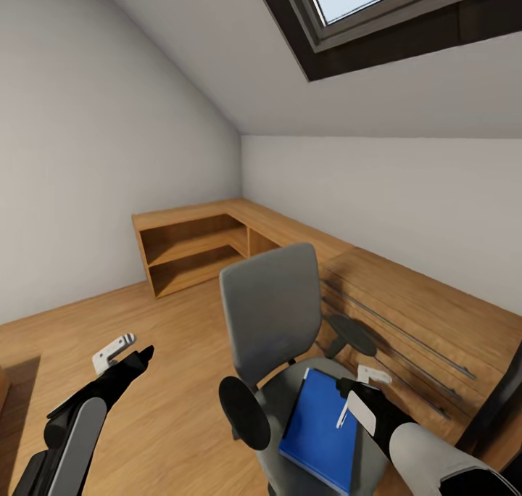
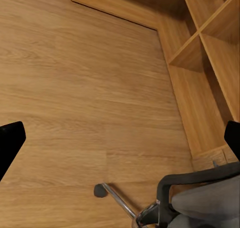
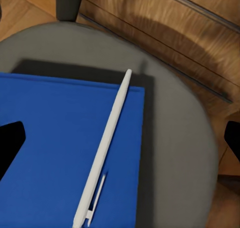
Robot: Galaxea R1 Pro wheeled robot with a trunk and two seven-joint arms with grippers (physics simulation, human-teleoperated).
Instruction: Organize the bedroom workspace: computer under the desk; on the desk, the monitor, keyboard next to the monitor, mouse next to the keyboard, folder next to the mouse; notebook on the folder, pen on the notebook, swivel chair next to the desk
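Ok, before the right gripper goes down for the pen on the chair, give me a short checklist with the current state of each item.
1. Pen in view and free of obstruction: ok, it lies on the blue folder.
2. Folder resting on the swivel chair seat: ok.
3. Right gripper open: ok, its fingertips sit wide apart at the right wrist view's edges.
4. Right gripper over the pen: ok, the pen runs between the fingertips.
5. Left gripper out of the way: ok, it hangs over the wooden floor beside the chair, open.
6. Desk ready to receive items: cannot tell.
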